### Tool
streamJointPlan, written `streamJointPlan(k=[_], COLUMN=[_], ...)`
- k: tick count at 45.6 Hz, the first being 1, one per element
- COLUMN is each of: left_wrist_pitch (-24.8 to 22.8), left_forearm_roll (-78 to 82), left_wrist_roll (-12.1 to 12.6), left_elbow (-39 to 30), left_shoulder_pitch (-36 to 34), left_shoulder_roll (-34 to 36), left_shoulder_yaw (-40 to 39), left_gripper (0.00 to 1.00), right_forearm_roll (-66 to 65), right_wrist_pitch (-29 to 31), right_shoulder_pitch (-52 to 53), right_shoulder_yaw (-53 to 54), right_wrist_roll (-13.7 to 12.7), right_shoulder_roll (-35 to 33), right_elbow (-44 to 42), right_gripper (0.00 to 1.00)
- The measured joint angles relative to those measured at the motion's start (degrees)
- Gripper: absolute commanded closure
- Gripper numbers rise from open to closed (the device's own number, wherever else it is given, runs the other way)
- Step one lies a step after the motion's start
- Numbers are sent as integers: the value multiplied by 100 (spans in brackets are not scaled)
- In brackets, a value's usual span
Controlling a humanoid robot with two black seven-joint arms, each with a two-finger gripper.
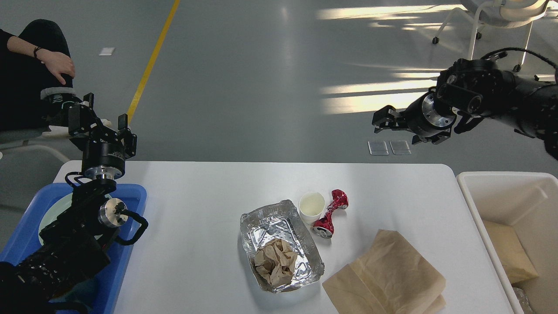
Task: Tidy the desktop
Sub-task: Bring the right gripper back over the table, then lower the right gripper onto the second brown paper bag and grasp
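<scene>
The white desktop point(196, 209) fills the lower view. On it lie a foil container point(301, 244) holding crumpled brown paper point(275, 261), a white paper cup point(311, 206), a crushed red can point(330, 214) and a brown paper bag point(386, 274). My left gripper point(106, 114) is raised over the table's far left corner, fingers apart and empty. My right gripper point(383, 121) hangs in the air beyond the far right edge, over the floor; its fingers look slightly apart and hold nothing.
A blue tray point(133, 196) with a pale plate point(54, 213) sits at the left edge under my left arm. A white bin point(501, 183) stands at the right with brown paper point(508, 250) inside. A seated person point(39, 61) is at far left.
</scene>
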Motion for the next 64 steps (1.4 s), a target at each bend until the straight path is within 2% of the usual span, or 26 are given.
streamJointPlan(k=[5,13,20,24,32,35,41,44,55,64], left_wrist_pitch=[0,0,0,0,0,0,0,0,0,0], left_forearm_roll=[0,0,0,0,0,0,0,0,0,0], left_wrist_roll=[0,0,0,0,0,0,0,0,0,0], left_elbow=[0,0,0,0,0,0,0,0,0,0], left_shoulder_pitch=[0,0,0,0,0,0,0,0,0,0], left_shoulder_roll=[0,0,0,0,0,0,-1,-1,-1,-1], left_shoulder_yaw=[0,0,0,0,0,0,0,0,0,0], left_gripper=[3,3,3,3,3,3,3,3,3,3], right_forearm_roll=[9,12,6,2,27,53,88,66,-792,-1900], right_wrist_pitch=[140,212,460,655,714,503,-573,-917,-1079,-1086], right_shoulder_pitch=[248,1267,1907,1863,949,599,70,-59,-78,169], right_shoulder_yaw=[-250,-450,-483,-476,-384,-318,-257,-257,-246,-144], right_wrist_roll=[-2,-1,-1,-5,-11,-14,-29,-32,-10,8], right_shoulder_roll=[37,-30,-186,-204,-212,-208,-176,-162,10,257], right_elbow=[688,2338,3348,3428,3398,3293,3065,3051,3258,3785], right_gripper=[0,0,0,0,0,0,0,0,0,1])
